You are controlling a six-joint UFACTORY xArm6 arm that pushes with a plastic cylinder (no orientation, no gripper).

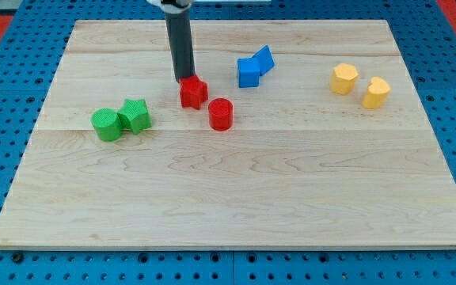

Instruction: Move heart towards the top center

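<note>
The rod's tip (185, 77) is shown resting against the upper edge of a red block (193, 93); no claw is fitted, so nothing is gripped. The yellow heart (376, 93), beside a yellow hexagon (343, 79), is seen at the view's right, well apart from the tip. The move toward top centre is judged not yet begun.

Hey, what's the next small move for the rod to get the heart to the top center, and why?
Probably slide my tip toward the view's right, heading for the lower right side of the yellow heart. My tip now sits against the red star block, far to the left of the heart, which needs pushing up and left.
</note>
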